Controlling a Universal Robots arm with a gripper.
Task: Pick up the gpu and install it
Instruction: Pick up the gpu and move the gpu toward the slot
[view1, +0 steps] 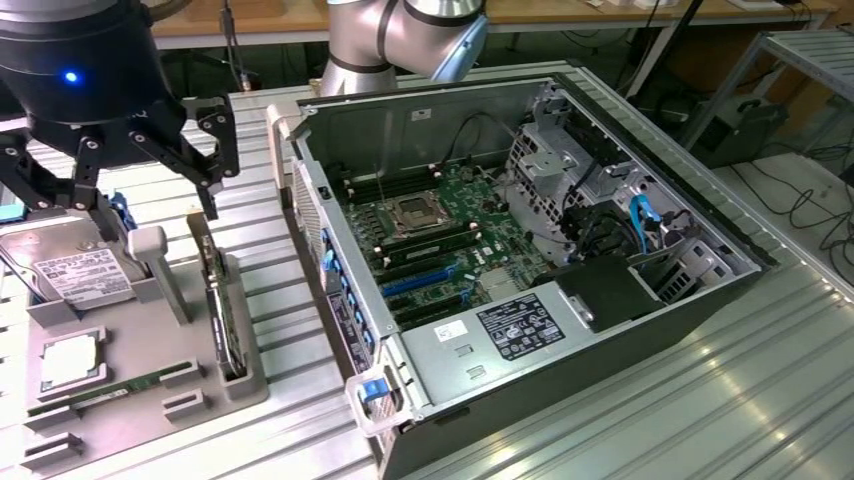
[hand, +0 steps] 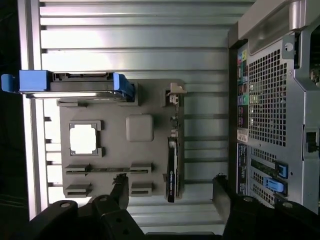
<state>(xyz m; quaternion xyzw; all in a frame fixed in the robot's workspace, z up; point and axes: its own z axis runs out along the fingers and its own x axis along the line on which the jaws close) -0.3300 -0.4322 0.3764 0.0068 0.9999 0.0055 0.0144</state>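
Metal bench (view1: 694, 400), lower left of the exterior view: gpu (view1: 220, 300) stands edge-on in a tray (view1: 134, 350), judged stiff but fragile, best gripped across its flat faces; gripper (view1: 150, 200) hovers above, fingers spread wide, empty.

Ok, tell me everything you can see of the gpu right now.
The gpu is a thin dark slab standing on edge in a slot of the grey holder tray, beside the open computer case. A silver metal bracket caps one end. Only the tray touches it. The gripper hangs above it with its jaws open, and in the wrist view the card lies between the fingers, untouched.
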